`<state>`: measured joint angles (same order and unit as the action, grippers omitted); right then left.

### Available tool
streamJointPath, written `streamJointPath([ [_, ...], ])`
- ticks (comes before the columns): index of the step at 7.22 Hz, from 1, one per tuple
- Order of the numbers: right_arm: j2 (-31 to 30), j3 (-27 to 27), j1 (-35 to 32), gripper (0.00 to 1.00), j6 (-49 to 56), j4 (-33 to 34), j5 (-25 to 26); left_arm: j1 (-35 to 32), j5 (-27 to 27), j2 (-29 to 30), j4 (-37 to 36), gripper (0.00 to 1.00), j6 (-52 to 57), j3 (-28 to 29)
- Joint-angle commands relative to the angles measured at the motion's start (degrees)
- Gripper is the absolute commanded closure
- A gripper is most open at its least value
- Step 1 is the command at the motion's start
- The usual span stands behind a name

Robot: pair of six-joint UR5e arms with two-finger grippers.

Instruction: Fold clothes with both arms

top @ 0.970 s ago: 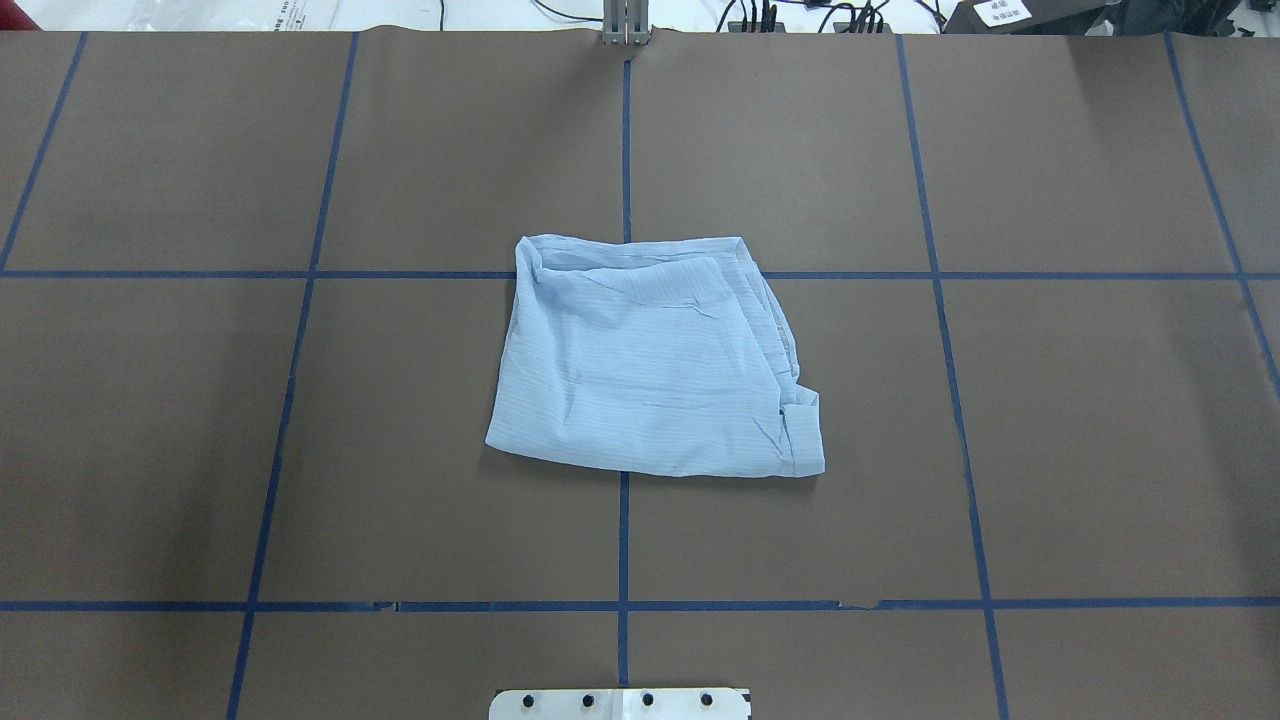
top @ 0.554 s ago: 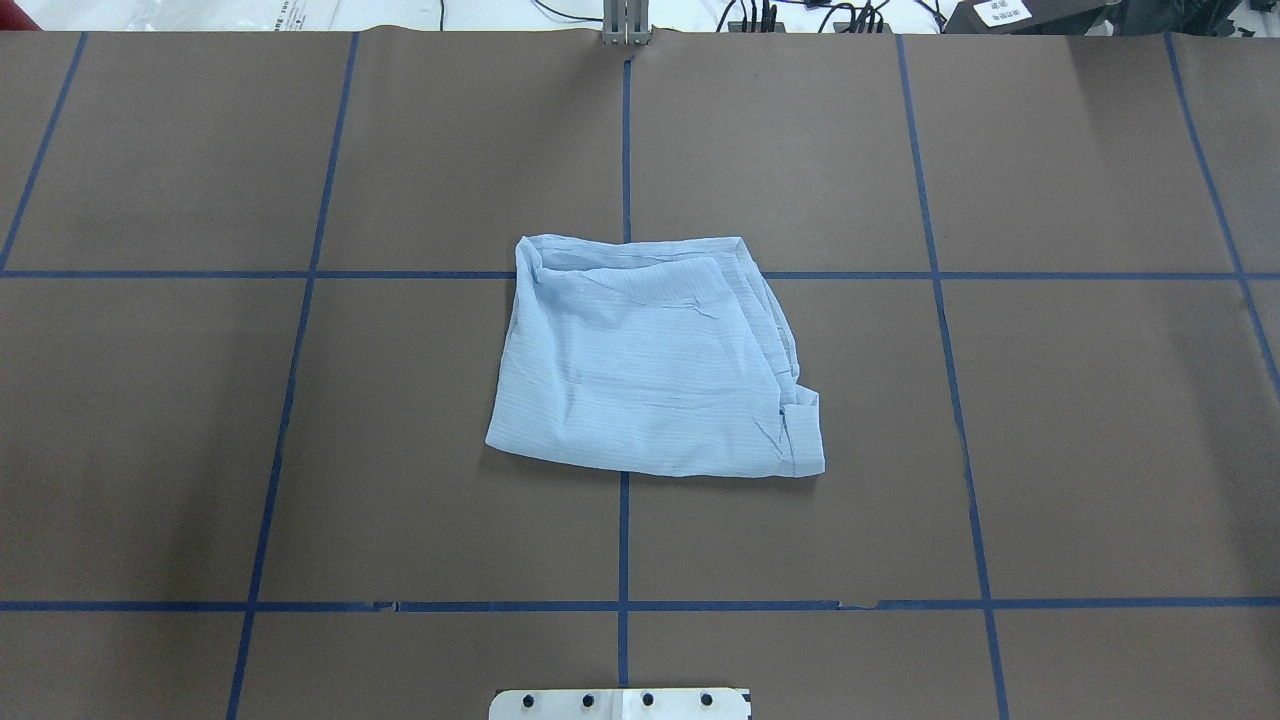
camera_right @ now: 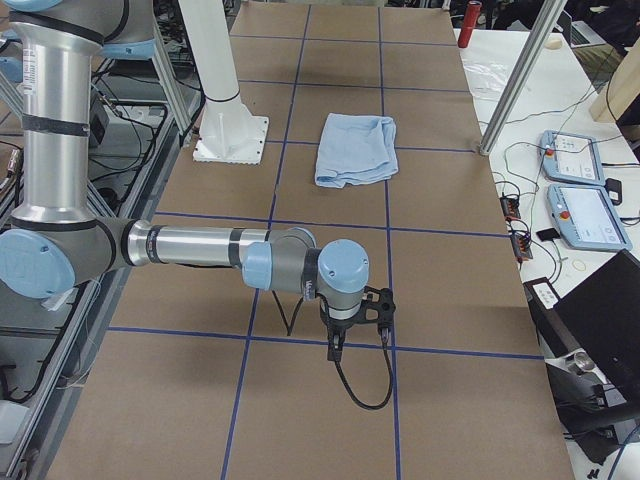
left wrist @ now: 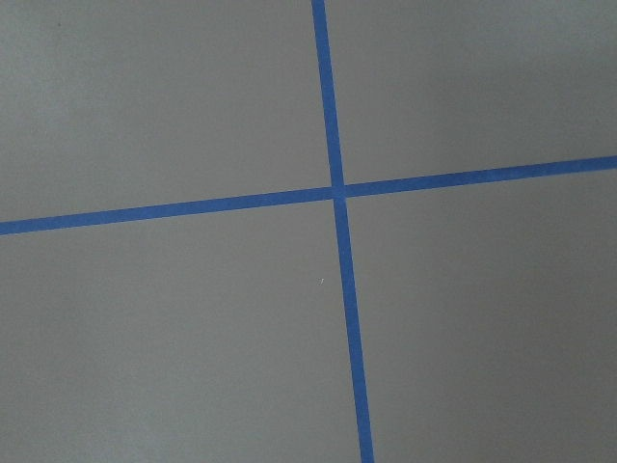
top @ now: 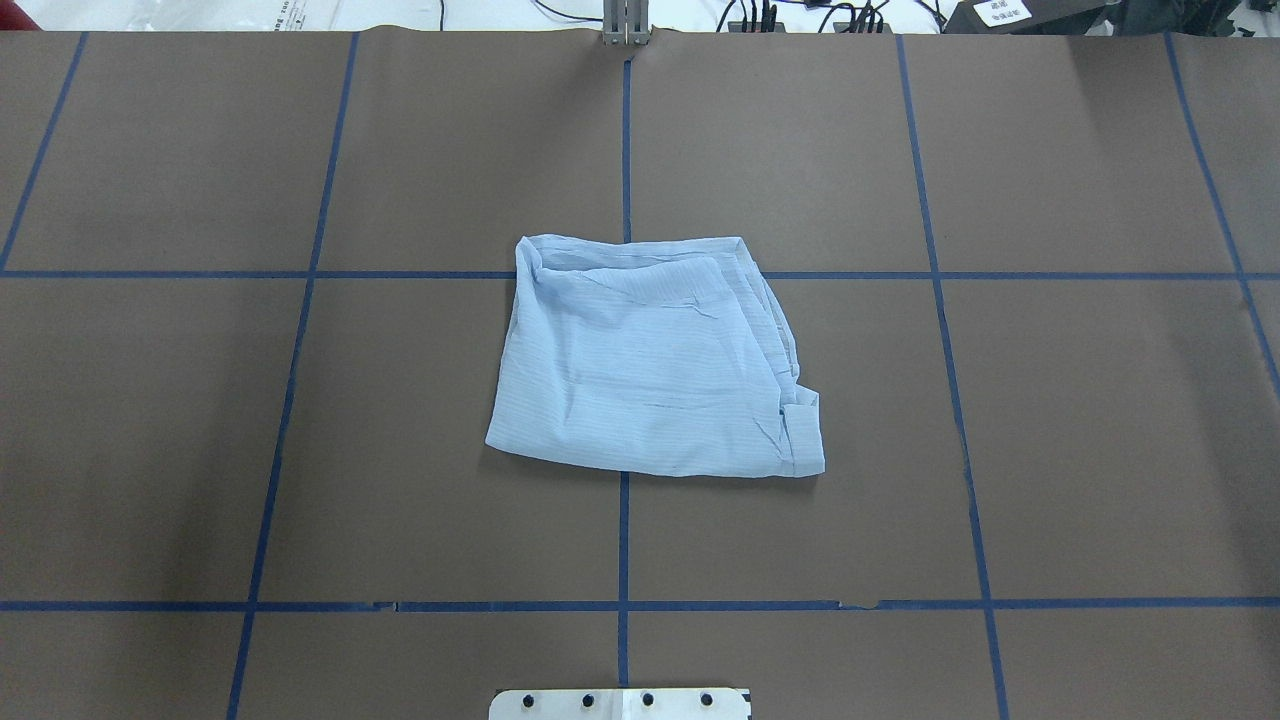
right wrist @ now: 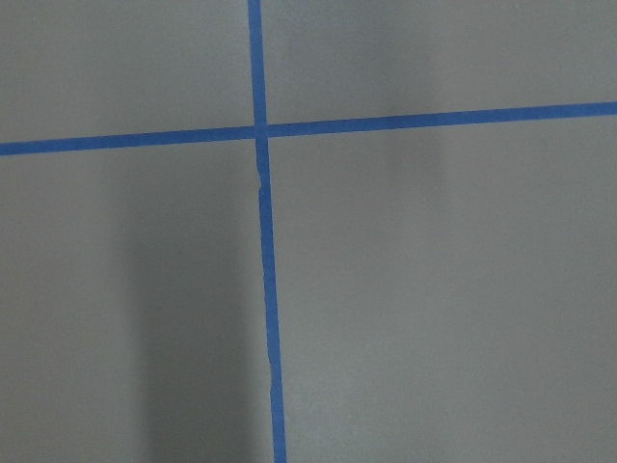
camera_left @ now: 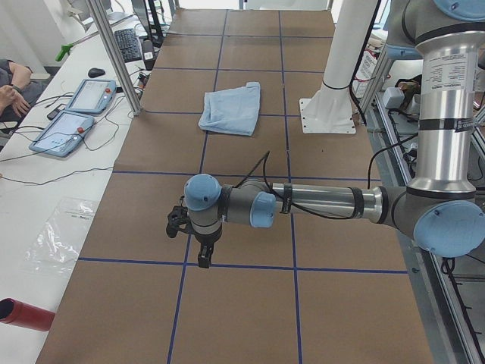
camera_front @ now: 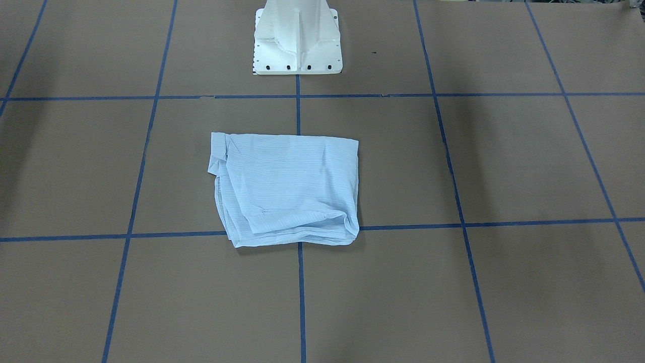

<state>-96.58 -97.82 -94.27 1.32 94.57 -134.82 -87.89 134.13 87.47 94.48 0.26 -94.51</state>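
Note:
The clothes are one pale blue shirt (top: 650, 370), folded into a rough rectangle and lying flat on the brown table, just forward of the robot's base. It also shows in the front (camera_front: 289, 189), left (camera_left: 231, 108) and right (camera_right: 355, 148) views. Both arms are stretched out low over the table ends, far from the shirt. My left gripper (camera_left: 198, 246) and right gripper (camera_right: 342, 325) point down at bare table; both are open. Both wrist views show only brown table and blue tape lines.
The white pedestal base (camera_front: 297, 45) stands behind the shirt. Teach pendants (camera_left: 76, 114) lie on the white side bench, with a person's arm (camera_left: 11, 83) beside them. A red cylinder (camera_left: 26, 315) lies near the table corner. Aluminium posts (camera_left: 114, 53) rise at the table's far edge.

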Motion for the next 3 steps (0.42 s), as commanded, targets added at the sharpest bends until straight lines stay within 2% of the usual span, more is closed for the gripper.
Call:
streamJointPath([
  [1,-0.01,0.0,-0.03,0.0,-0.09,0.0,0.0,-0.09,-0.01,-0.02,0.0,0.01,0.0,0.03],
  [3,-0.01,0.0,-0.21,0.0,0.0,0.0,0.0,-0.09,-0.01,-0.1,0.0,0.01,0.0,0.03],
])
